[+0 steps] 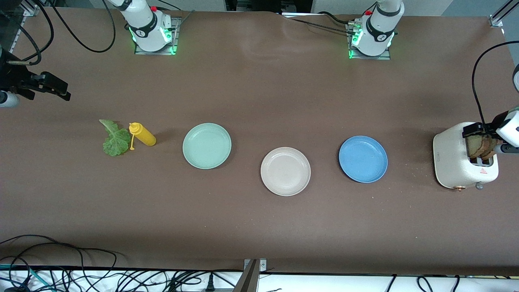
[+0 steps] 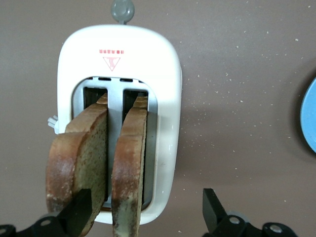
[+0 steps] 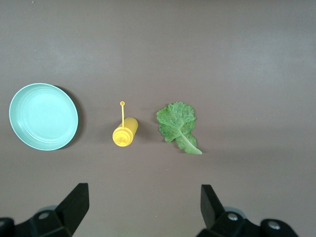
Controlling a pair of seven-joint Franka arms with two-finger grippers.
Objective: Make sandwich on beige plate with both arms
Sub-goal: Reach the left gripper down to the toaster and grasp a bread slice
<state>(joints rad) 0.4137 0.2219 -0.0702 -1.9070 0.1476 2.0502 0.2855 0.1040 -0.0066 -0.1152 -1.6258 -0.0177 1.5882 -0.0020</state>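
Brown table (image 1: 259,93), one, is spread as the work surface. One white toaster (image 2: 118,113) is set under the left gripper (image 2: 143,217), whose fingers are spread wide over two bread slices (image 2: 79,163) standing in the slots, none gripped. Three plates are counted; the beige plate (image 1: 285,171) lies bare between both grippers, ready for stacking. One lettuce leaf (image 3: 177,126) and one mustard bottle (image 3: 125,132) lie below the right gripper (image 3: 143,215), held apart.
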